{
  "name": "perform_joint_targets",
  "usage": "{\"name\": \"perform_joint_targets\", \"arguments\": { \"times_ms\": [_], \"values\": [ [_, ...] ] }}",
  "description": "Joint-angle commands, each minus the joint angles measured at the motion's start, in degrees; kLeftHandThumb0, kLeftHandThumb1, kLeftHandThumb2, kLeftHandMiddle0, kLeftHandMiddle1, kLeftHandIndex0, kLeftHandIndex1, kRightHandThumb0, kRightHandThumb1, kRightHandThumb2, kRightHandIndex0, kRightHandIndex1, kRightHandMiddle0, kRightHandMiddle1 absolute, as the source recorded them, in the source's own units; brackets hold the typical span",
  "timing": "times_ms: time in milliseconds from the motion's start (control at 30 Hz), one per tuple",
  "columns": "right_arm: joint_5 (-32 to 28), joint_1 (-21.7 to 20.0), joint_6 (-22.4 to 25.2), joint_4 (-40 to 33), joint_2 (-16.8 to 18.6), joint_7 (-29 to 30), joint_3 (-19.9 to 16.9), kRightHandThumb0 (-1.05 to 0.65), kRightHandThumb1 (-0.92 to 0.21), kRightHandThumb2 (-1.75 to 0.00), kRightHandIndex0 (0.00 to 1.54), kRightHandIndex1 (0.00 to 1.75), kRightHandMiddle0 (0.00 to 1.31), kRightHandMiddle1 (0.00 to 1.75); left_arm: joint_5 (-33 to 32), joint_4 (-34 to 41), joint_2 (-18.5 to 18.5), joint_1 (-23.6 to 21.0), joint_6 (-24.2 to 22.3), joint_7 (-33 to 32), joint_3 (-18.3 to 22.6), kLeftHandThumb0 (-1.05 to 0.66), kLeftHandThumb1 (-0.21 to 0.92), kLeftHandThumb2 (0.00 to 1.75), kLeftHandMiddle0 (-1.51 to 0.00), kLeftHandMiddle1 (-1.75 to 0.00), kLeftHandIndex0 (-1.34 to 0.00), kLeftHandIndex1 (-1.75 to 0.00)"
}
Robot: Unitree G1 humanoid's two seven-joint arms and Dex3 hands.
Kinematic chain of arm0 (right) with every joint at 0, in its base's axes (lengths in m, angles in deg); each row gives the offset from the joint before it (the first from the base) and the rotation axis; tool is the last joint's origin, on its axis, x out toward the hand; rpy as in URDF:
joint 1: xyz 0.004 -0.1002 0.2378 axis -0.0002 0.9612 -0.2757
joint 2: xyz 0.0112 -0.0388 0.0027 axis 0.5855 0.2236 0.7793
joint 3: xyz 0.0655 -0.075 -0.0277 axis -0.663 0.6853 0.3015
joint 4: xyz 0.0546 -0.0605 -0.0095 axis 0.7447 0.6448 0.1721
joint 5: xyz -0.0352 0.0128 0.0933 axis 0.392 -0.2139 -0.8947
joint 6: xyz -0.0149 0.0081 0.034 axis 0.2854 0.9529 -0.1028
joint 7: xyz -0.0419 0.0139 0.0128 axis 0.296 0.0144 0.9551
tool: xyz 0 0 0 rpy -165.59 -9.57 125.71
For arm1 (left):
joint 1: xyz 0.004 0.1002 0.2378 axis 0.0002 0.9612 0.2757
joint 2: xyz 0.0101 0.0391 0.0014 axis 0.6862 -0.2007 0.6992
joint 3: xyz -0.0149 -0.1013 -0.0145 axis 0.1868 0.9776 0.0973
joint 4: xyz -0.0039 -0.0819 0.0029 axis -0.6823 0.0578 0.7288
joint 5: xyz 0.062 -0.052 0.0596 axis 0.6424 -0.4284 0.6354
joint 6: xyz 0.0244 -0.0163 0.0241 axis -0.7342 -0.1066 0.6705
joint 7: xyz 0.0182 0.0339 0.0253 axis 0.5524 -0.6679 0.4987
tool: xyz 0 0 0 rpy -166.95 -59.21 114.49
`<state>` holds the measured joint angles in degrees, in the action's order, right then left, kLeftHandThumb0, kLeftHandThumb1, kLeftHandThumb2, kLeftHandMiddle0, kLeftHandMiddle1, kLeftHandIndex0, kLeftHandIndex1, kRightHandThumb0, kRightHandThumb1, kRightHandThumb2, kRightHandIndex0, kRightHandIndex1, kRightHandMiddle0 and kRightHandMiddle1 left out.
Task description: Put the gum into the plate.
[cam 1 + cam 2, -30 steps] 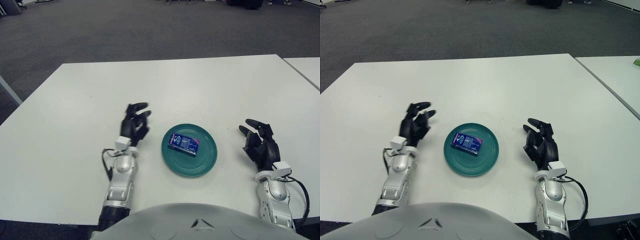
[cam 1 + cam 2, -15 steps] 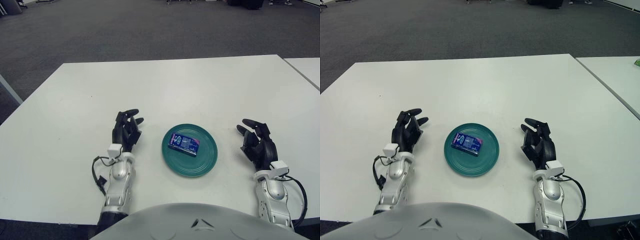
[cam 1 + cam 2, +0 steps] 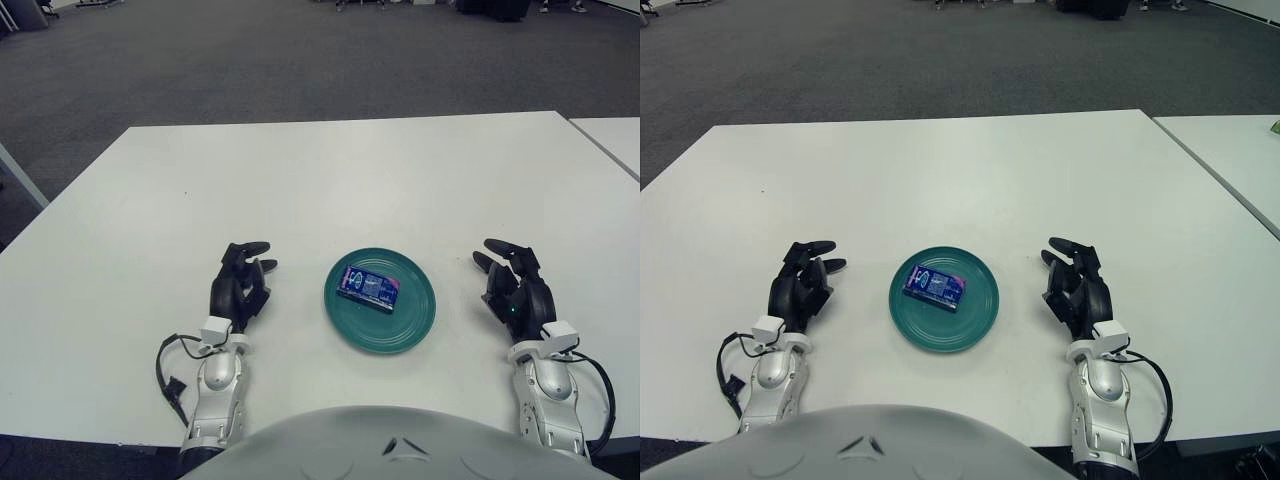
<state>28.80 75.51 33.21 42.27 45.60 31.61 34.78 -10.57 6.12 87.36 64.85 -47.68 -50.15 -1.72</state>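
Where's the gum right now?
The gum lies in the green plate at the table's near middle, between the left hand and right hand.

left robot hand point(image 3: 240, 285) and right robot hand point(image 3: 515, 288) both loosely open, empty.

Bright, even light falls from overhead. The white table point(image 3: 330, 190) shows soft glare and faint shadows. Everything stays sharp.

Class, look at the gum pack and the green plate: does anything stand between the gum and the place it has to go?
Nothing visible does. The gum already lies inside the plate, flat on its floor. The left hand shows left of the plate and the right hand right of it, both open and holding nothing.
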Motion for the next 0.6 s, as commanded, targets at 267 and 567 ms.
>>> {"name": "perform_joint_targets", "arguments": {
  "times_ms": [267, 567],
  "values": [
    [0.2, 2.2, 3.0, 1.6, 0.7, -0.4, 0.6, -0.76, -0.92, -0.83, 0.27, 0.46, 0.08, 1.15, 2.6, -4.2, -2.0, 0.6, -1.3, 0.0, -0.9, -0.75, 0.92, 0.83, -0.5, -1.06, -0.3, -1.33],
    [0.0, 3.0, 3.3, 0.8, 1.1, -0.8, 1.2, -0.78, -0.92, -0.83, 0.29, 0.47, 0.07, 1.15, 1.2, -4.2, -1.7, 1.9, -0.5, 3.1, -1.4, -0.7, 0.92, 0.83, -0.51, -0.98, -0.29, -1.28]
  ]
}}
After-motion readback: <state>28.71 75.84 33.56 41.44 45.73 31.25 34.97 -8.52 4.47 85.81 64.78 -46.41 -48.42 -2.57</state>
